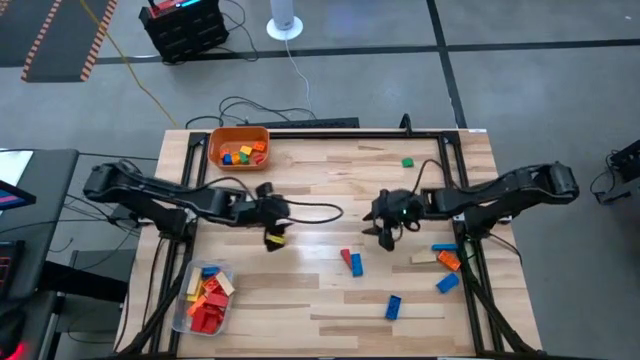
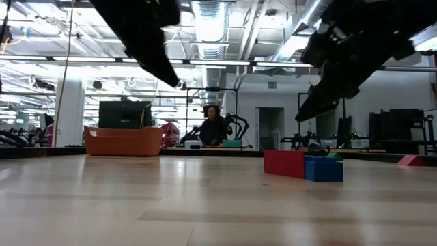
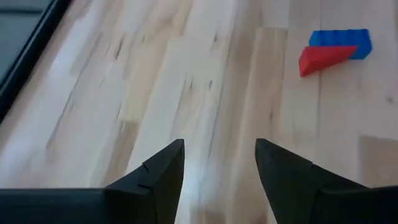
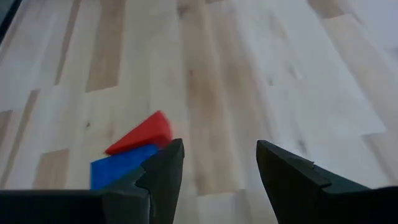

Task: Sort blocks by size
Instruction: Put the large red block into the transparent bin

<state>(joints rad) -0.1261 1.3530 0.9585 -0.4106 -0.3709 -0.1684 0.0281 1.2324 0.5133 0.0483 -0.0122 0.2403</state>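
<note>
Scanning your bins: orange bin (image 1: 237,146) holds short blocks (image 1: 243,153); clear tub (image 1: 205,297) holds longer ones.
Red block (image 1: 346,258): long axis up-table.
Fingers: left gripper (image 3: 219,163) and right gripper (image 4: 219,163) both spread, empty.

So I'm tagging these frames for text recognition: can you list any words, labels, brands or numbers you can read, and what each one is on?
None can be read in any view.
The blocks, such as the red and blue pair, show no print.
The orange bin and clear tub carry no visible label.
The black box on the floor has a lit strip, too small to read.
Screens in the room behind the table are too blurred to read.
</note>
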